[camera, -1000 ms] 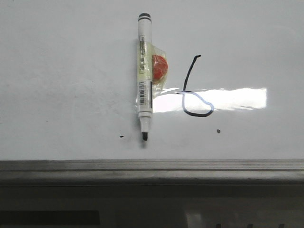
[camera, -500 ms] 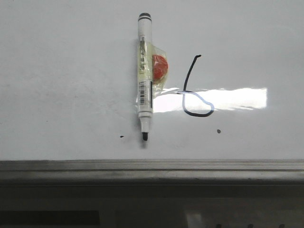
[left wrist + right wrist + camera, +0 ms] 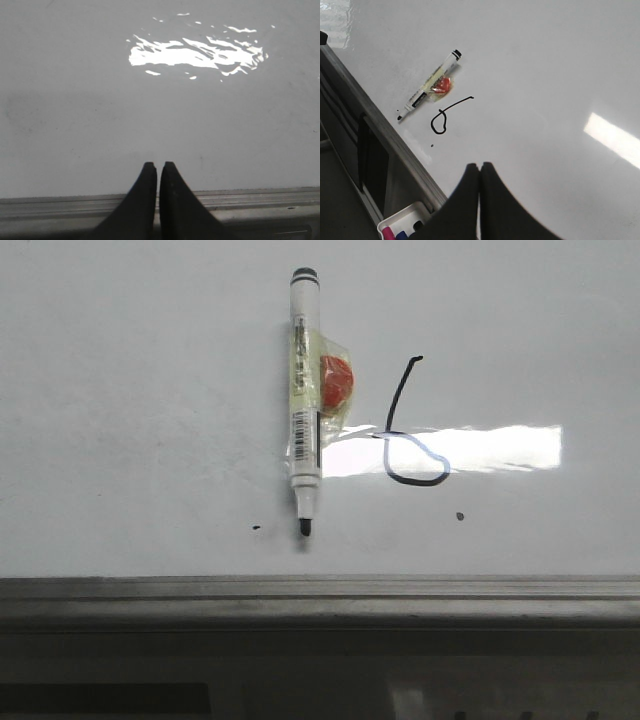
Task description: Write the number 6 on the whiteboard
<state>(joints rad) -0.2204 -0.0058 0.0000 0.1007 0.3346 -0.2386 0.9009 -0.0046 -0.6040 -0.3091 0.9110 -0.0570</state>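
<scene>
Both end effectors are pressed together and empty: the left end effector (image 3: 158, 172) and right end effector (image 3: 479, 172) over the whiteboard (image 3: 140, 390). The number 6 (image 3: 441, 116) lies ahead of the right end effector, the marker (image 3: 427, 93) just beyond it.

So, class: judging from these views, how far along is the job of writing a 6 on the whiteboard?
Done: the number 6 is drawn on the whiteboard, and the marker lies uncapped beside it. In hand: nothing; the left end effector and right end effector are both shut and empty. Nothing appears left to write.
</scene>
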